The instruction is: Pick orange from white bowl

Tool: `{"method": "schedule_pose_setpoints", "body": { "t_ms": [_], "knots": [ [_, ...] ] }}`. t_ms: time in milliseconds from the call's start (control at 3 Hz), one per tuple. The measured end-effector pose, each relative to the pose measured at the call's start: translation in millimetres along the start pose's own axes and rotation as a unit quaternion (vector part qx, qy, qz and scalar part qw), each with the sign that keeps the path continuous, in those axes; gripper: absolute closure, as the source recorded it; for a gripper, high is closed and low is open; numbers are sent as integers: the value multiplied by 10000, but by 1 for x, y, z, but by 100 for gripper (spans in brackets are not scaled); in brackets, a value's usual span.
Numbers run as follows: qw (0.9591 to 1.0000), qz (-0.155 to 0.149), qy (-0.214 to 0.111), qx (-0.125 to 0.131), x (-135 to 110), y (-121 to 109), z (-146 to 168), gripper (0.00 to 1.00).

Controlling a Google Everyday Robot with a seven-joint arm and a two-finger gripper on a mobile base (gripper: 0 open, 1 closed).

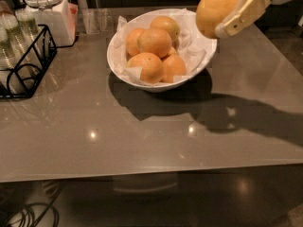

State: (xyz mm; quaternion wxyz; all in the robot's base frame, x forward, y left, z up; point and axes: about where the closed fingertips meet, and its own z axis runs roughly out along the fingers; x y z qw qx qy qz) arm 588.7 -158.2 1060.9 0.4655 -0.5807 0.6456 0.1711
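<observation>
1. Yellow-orange and almost evenly round, the orange has no long axis that I can make out. No stem end shows, so I cannot tell which way it points.
2. It hangs off the table at the upper right, above the right rim of the white bowl and clear of the fruit inside.
3. The end effector pinches the orange. One cream finger lies slantwise along its right side, with the tip at the lower right of the fruit. The other finger is mostly hidden behind the top.
4. The orange therefore sits to the left of the visible finger, bulging out past it toward the bowl.
5. Five more oranges are heaped in the bowl on crumpled white paper.
6. At the far left stand a white-lidded jar and a black wire rack.
</observation>
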Motion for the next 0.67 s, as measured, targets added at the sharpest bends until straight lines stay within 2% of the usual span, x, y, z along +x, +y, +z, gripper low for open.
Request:
{"method": "schedule_pose_setpoints", "body": {
  "t_ms": [333,667],
  "knots": [
    [9993,182,-118,321,5,19,-26,100],
    [9993,182,-118,321,5,19,-26,100]
  ]
}}
